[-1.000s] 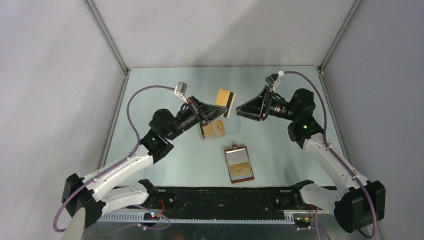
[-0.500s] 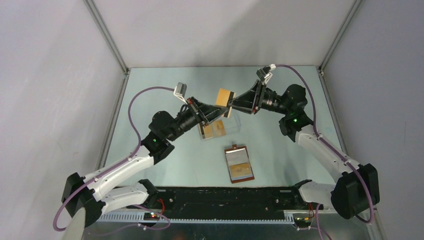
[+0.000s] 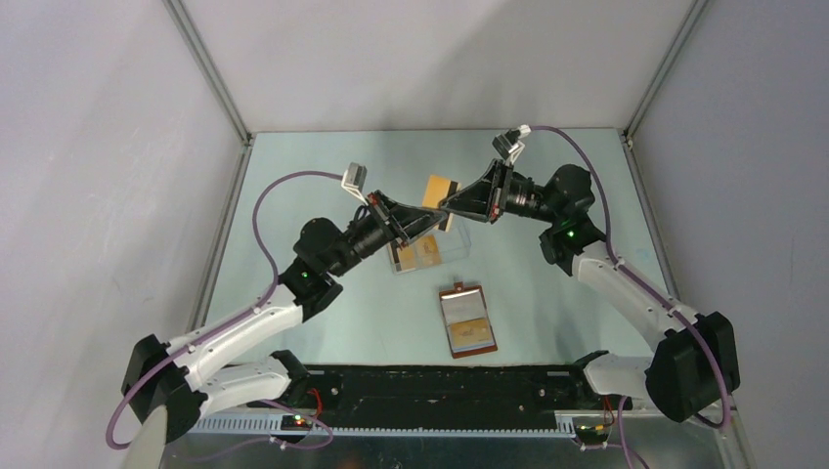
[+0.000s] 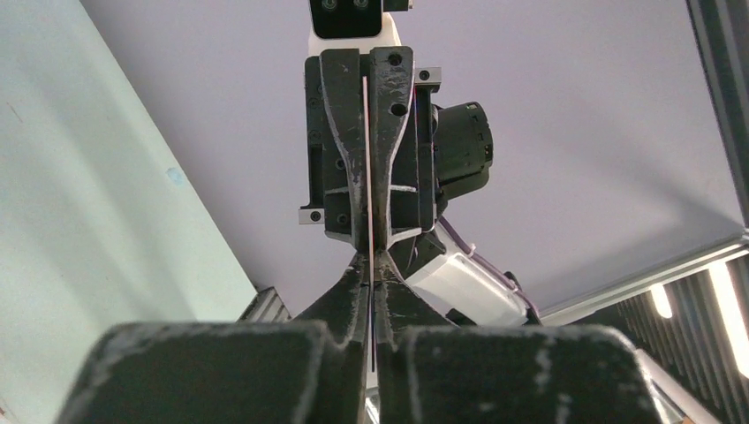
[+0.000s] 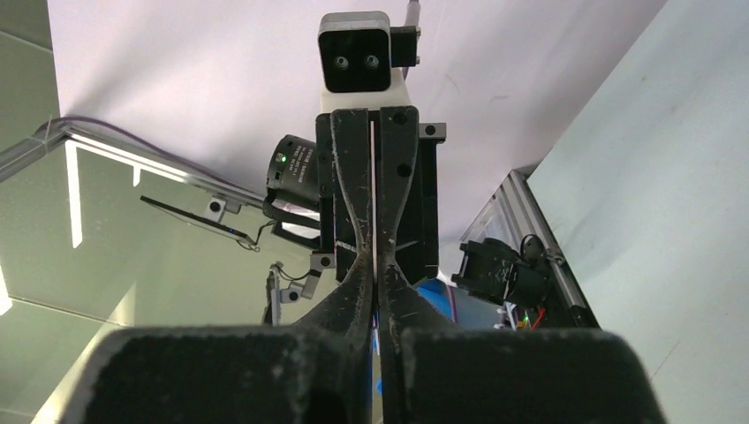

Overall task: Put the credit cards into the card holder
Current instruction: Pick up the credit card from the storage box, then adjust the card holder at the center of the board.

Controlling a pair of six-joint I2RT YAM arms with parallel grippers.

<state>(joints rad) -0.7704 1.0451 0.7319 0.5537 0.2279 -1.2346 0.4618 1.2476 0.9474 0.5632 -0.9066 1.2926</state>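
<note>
1. We see the left gripper (image 3: 437,217) raised over the middle of the table (image 3: 391,313), clenched on the lower edge of one credit card (image 3: 435,186). The card stands in the air, clear of the table.
2. The right gripper (image 3: 448,202) meets it from the opposite side, its jaws pressed together on the same card. Both arms therefore grip this one card, fingertips close together; we cannot tell whether the two grippers touch.
3. The card holder (image 3: 467,320) lies open on the table, nearer the arm bases and well apart from both grippers, with orange showing in its nearer pocket.
4. Between the holder and the raised card sits a clear plastic box (image 3: 427,252) with other cards (image 3: 428,251) inside, partly under the left gripper.
5. The wrist views also show the grip itself. From the left wrist we see the card (image 4: 365,141) edge-on, a thin pale line pinched between both pairs of dark fingers, and the right wrist view shows the same from the other side.
6. Only the top view shows the card's orange face, the holder and the box; the wrist views show none of these.
</note>
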